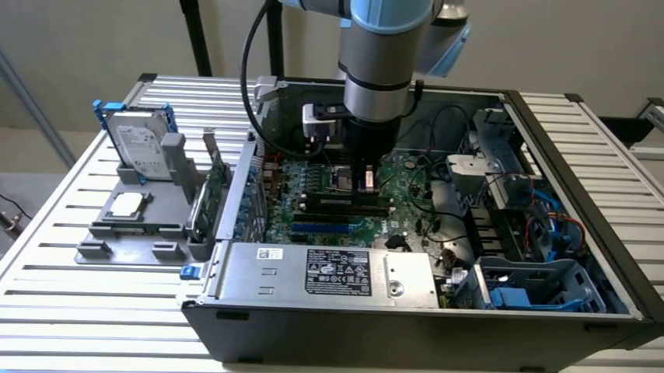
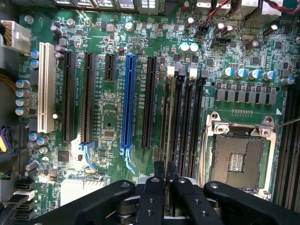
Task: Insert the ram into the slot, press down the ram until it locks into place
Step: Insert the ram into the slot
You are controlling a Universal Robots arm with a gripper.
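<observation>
The computer case (image 1: 415,326) lies open on the slatted table (image 1: 42,295). Inside the case, the motherboard (image 1: 405,186) covers the floor, with 4 memory slots (image 2: 187,117) near its middle and the gripper (image 1: 368,186) above them. The power supply (image 1: 322,272) sits against the case's near wall. Outside the case, on the exterior view's left, a tray (image 1: 114,233) holds 1 hard drive (image 1: 140,151) at its far end.

No wording can be read. Printed labels are seen on the power supply housing (image 1: 343,273) and the hard drive (image 1: 140,146), but their lettering cannot be made out.
</observation>
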